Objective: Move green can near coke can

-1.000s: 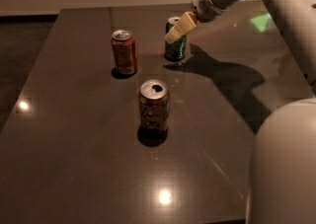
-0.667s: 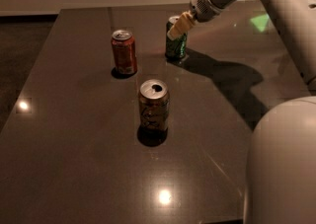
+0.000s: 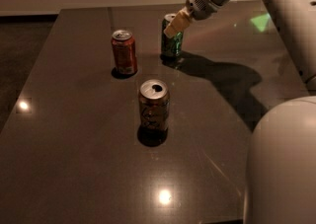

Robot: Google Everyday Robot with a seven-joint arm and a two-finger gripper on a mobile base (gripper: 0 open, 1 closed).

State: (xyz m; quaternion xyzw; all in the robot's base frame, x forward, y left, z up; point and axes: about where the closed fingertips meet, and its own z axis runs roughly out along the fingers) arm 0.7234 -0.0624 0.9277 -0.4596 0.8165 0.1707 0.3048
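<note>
The green can stands upright at the far middle of the dark table. My gripper reaches in from the upper right and is shut on the can's top, with one cream fingertip across its front. The coke can, red with a silver top, stands upright to the left of the green can, about one can width away.
A brownish-orange can with dark swirls stands upright nearer the front, below the other two. My white arm crosses the upper right, and the robot's white body fills the lower right corner.
The green can has shifted slightly left and up together with my gripper. The coke can and the brownish can have not moved.
</note>
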